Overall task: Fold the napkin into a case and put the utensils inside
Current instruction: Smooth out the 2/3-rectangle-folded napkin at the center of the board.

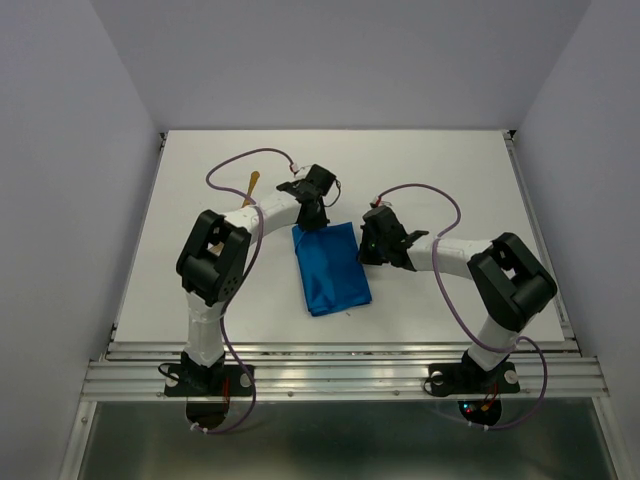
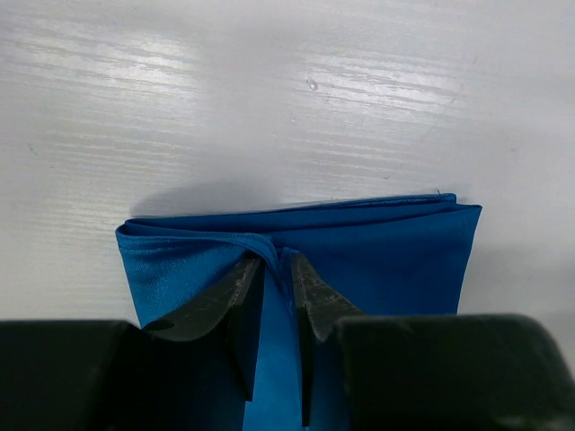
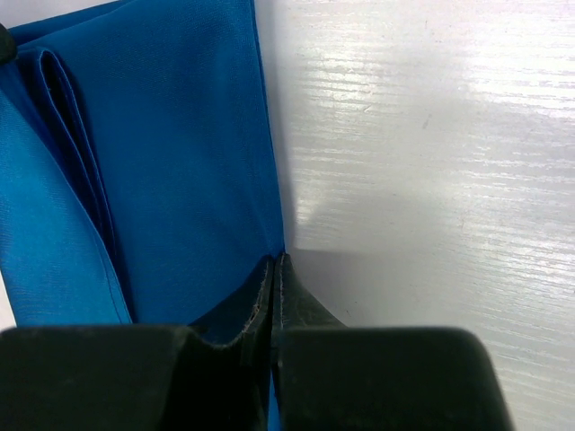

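napkin (image 1: 332, 268) folded, middle of desk (image 1: 450, 170) | my left claw (image 2: 274, 260) slightly apart, astride a pucker at its far end | my right claw (image 3: 277, 260) together at its right edge | risk: cloth snags on left claw when lifting, pulling the fold open

Looking across the white table (image 1: 450, 180) now: a flat, slightly glossy top, with faint streaks of grain catching the light in the wrist views. One tiny nick (image 2: 312, 84) shows in the surface. Pale grey walls (image 1: 340, 60) box it in at the back and on both sides. Along the near edge runs a ribbed aluminium rail (image 1: 340, 380), and thin metal strips (image 1: 540, 230) line the sides.
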Motion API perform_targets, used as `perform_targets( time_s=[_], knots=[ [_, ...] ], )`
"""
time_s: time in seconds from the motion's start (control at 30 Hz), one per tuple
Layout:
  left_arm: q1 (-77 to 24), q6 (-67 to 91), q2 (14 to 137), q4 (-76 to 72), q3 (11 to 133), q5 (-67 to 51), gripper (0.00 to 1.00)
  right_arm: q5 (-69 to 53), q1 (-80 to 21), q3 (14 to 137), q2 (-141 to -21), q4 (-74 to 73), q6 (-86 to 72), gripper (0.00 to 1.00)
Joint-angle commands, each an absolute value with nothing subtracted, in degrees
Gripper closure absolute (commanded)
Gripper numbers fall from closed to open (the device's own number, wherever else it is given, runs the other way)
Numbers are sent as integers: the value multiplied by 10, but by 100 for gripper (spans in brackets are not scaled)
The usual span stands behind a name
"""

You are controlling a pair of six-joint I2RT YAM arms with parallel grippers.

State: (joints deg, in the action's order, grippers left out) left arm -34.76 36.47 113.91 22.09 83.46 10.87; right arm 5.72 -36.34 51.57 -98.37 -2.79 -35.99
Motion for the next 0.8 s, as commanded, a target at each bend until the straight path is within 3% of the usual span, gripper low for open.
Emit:
perform_targets(
  time_s=[0.0, 0.77],
  knots=[
    [-345, 352, 1102, 229, 846, 104, 70, 78, -359, 504, -966, -55, -355, 99],
    [-346, 314, 1105, 177, 834, -32, 70, 81, -359, 505, -964, -60, -352, 99]
  ],
)
